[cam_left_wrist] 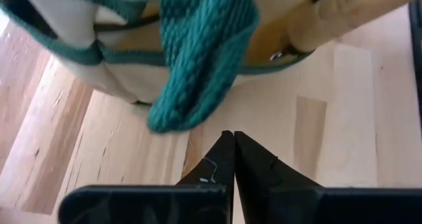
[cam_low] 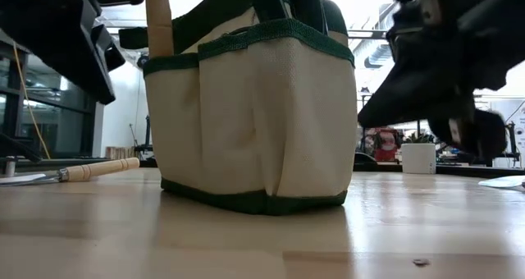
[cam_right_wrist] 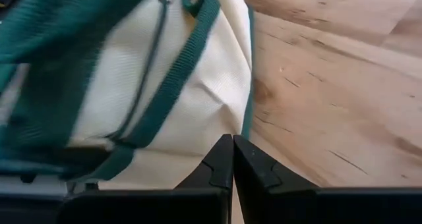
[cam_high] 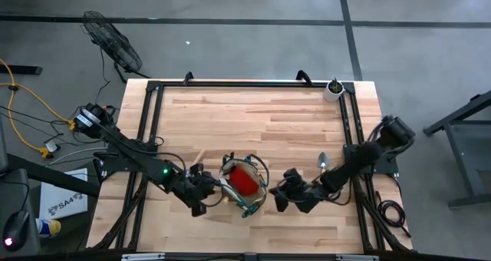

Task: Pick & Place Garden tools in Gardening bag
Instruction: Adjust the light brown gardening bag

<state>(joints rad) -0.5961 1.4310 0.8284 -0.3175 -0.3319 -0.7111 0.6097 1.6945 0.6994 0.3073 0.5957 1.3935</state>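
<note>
The gardening bag (cam_high: pixel 244 183), tan with dark green trim, stands upright on its base near the table's front middle. A red glove (cam_high: pixel 244 180) lies inside it. A wooden handle (cam_low: pixel 158 20) sticks up from one of its side pockets. My left gripper (cam_left_wrist: pixel 233 141) is shut just left of the bag, low over the table below a hanging green loop handle (cam_left_wrist: pixel 198 59). My right gripper (cam_right_wrist: pixel 232 145) is shut close against the bag's right side. A metal trowel (cam_high: pixel 322 163) lies flat on the table behind my right arm. Another wooden-handled tool (cam_low: pixel 94 170) lies left of the bag. My right gripper's shut fingertips (cam_right_wrist: pixel 224 148) stand right at the bag's cream side wall (cam_right_wrist: pixel 217 105), coming slanting down from the table's right. I cannot tell whether they touch it.
A small white pot with a green plant (cam_high: pixel 334 88) stands at the table's far right corner. A black frame (cam_high: pixel 153 123) runs round the table's edges. Bare wood (cam_high: pixel 253 119) lies behind the bag.
</note>
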